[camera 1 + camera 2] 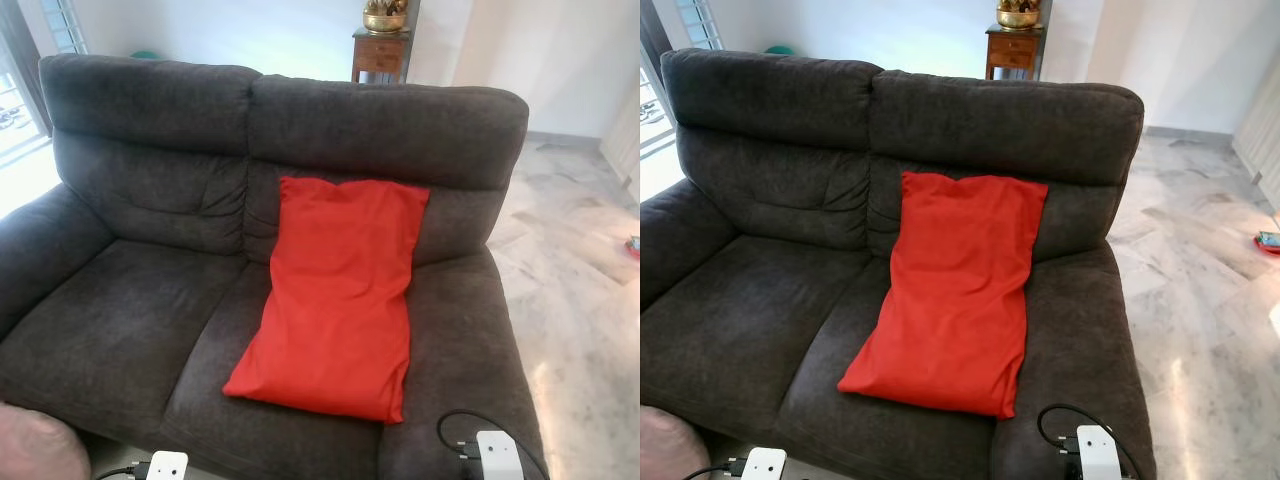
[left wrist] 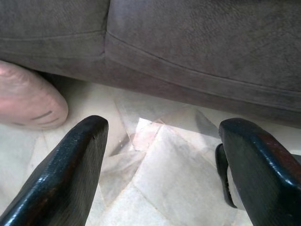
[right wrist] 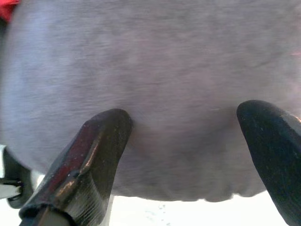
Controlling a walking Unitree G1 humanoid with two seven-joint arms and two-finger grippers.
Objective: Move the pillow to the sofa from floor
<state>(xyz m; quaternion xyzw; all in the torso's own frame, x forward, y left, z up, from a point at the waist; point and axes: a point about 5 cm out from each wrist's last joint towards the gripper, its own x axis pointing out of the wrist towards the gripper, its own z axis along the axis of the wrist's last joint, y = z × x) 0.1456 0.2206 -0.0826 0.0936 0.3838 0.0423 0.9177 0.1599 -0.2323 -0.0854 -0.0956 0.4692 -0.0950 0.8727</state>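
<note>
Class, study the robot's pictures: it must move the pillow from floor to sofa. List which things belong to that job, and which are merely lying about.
Belongs to the job:
pink object on the floor, perhaps the pillow to be moved
grey sofa
left claw, open, near the floor
right claw, open, by the sofa

Lying about:
red pillow, lying on the seat against the backrest
wooden side table
brass bowl

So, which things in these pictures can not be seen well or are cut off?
- Pink object: cut by the bottom-left corner in the eye views and by the edge in the left wrist view; what it is stays unclear.
- Gold ornament on the wooden side table: cut by the top edge, too small to identify.
- Small item on the floor: cut by the right edge.
- Sofa: blurred in the right wrist view.
- Red pillow: hides the cushion beneath.
</note>
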